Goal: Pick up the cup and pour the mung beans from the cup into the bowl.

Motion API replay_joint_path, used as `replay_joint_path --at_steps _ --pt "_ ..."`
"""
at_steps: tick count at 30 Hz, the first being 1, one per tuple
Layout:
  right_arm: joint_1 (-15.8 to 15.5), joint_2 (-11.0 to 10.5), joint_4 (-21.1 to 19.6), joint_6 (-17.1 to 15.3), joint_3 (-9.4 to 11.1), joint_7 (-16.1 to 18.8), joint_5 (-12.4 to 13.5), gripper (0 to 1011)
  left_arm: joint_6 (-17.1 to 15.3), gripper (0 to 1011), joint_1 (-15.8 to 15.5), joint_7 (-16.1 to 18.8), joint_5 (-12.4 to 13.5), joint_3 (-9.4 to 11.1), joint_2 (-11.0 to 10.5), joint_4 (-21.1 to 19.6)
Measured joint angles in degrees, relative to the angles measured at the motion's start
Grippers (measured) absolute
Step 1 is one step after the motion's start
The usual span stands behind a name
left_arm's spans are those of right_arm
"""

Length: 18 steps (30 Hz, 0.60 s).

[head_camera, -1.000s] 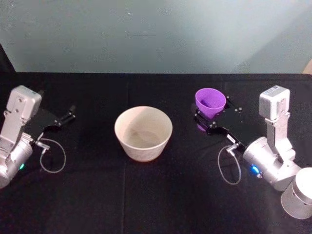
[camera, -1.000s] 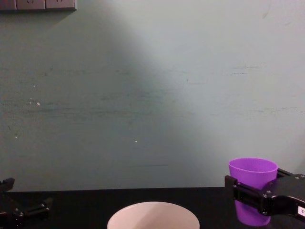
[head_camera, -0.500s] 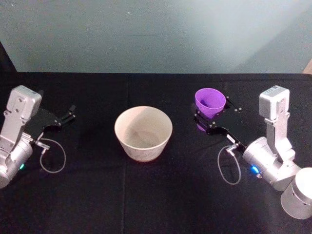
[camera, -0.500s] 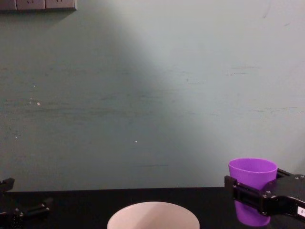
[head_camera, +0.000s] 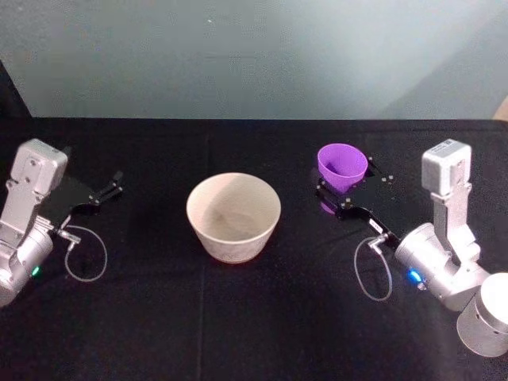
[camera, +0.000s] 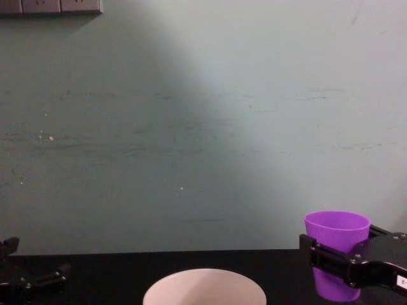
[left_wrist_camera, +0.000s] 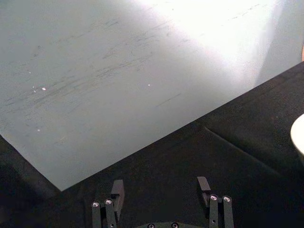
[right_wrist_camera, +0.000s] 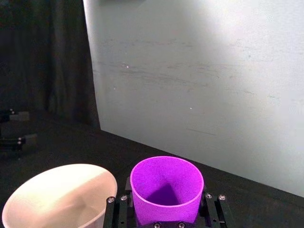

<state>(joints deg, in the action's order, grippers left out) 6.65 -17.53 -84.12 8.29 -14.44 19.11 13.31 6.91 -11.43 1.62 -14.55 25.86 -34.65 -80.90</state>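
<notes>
The purple cup (head_camera: 343, 165) stands upright to the right of the bowl (head_camera: 230, 242), a short gap between them. My right gripper (head_camera: 345, 176) is shut on the cup, a black finger pressed against each side of it (right_wrist_camera: 166, 199). The cup (right_wrist_camera: 166, 190) shows only purple inside, and the mung beans are out of view. From the chest, the cup (camera: 337, 241) rises above the gripper (camera: 340, 251), with the bowl's rim (camera: 203, 286) lower left. My left gripper (head_camera: 117, 182) is parked far left, open and holding nothing (left_wrist_camera: 159, 185).
A black cloth (head_camera: 254, 317) covers the table, with a pale green wall (camera: 203, 127) behind it. Loose cables loop (head_camera: 373, 274) beside each wrist. Open cloth lies between the bowl (right_wrist_camera: 57, 190) and the left arm.
</notes>
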Motion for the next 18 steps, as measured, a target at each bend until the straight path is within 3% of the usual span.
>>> replay_joint_path --at_steps 18 --pt "0.0 0.0 0.0 0.0 0.0 0.0 0.0 734 0.0 1000 0.0 0.0 0.0 0.0 0.0 0.0"
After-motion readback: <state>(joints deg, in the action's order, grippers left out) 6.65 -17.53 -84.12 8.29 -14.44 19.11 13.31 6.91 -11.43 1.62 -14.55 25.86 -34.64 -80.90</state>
